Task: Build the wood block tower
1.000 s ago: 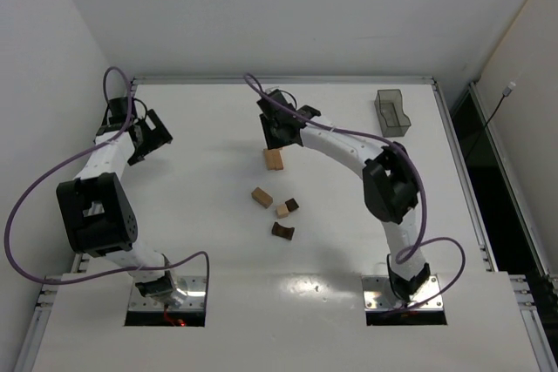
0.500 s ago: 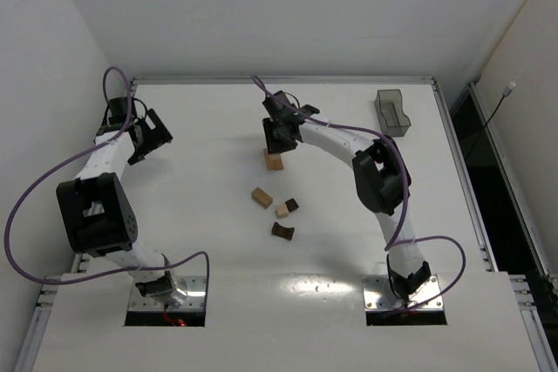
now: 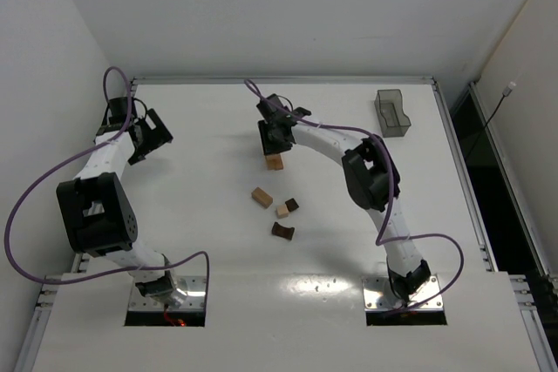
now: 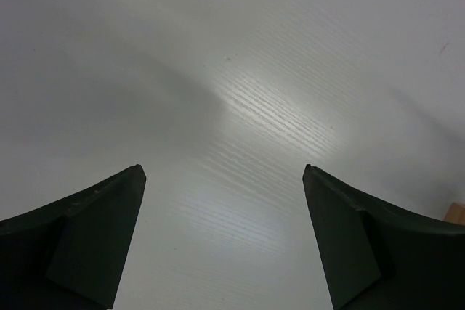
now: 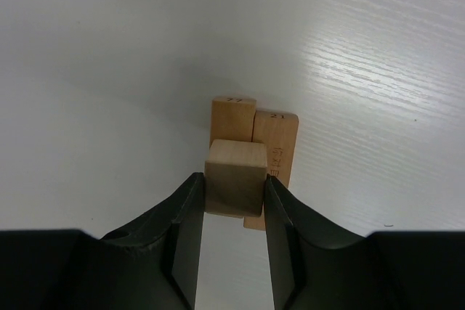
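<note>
Right hand (image 5: 232, 181) is closed on a light tan cube (image 5: 234, 170), one finger on each side face, grip looks square. It sits far-centre on the table (image 3: 218, 259), straight over the tower base.

Tower so far: two light tan bars lying flat, side by side and touching, left bar (image 5: 232, 117) and right bar (image 5: 280, 140). In the top view they read as one tan patch (image 3: 275, 162) just near of the right hand (image 3: 277, 138).

Key relation: the cube is mostly above the left one of the bars, toward their end nearest the hand. The bars' long axis runs away from the hand along its pointing direction, so the jaws close across that axis. Can't tell whether the cube is touching the bars or hanging just above them.

My read: the next move is a straight drop and release, with no sideways correction needed. The risk is nudging the bars apart on release.

Left hand (image 3: 148, 137) is wide open and holding nothing, parked far-left and well apart from everything. The right arm is clearly the nearer one.

Loose stock lies near of the base, mid-table: a tan block (image 3: 261, 196), a tan cube (image 3: 282, 211) touching a dark cube (image 3: 292, 205), and a dark arch piece (image 3: 282, 232). The clear grey bin (image 3: 392, 113) is at far right.
</note>
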Robot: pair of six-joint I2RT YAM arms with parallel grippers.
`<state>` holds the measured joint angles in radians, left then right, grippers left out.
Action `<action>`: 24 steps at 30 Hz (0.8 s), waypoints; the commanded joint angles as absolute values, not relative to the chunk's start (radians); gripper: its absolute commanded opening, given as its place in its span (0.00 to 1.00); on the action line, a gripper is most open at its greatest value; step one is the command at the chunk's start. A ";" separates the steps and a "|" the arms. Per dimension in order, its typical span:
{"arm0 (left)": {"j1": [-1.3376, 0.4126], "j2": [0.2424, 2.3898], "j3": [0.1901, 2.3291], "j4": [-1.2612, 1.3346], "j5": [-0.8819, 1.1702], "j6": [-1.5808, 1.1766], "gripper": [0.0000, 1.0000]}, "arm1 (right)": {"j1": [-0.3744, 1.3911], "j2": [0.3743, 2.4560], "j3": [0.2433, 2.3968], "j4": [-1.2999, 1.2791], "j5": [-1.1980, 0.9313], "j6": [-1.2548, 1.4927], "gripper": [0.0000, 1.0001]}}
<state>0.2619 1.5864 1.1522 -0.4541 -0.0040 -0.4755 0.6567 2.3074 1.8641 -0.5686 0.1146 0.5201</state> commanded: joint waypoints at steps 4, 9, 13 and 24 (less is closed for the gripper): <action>0.275 1.588 1.158 -0.425 0.014 -0.476 0.88 | 0.663 2.313 1.907 -0.540 0.155 0.511 0.00; 0.275 1.588 1.158 -0.425 0.014 -0.476 0.88 | 0.663 2.313 1.907 -0.540 0.155 0.499 0.00; 0.275 1.588 1.158 -0.425 0.014 -0.476 0.88 | 0.663 2.313 1.907 -0.540 0.155 0.489 0.00; 0.275 1.598 1.158 -0.425 0.023 -0.476 0.88 | 0.663 2.322 1.916 -0.531 0.146 0.480 0.00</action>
<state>0.2619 1.5906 1.1522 -0.4541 0.0124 -0.4755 0.6579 2.3138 1.8698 -0.5598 0.1326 0.4923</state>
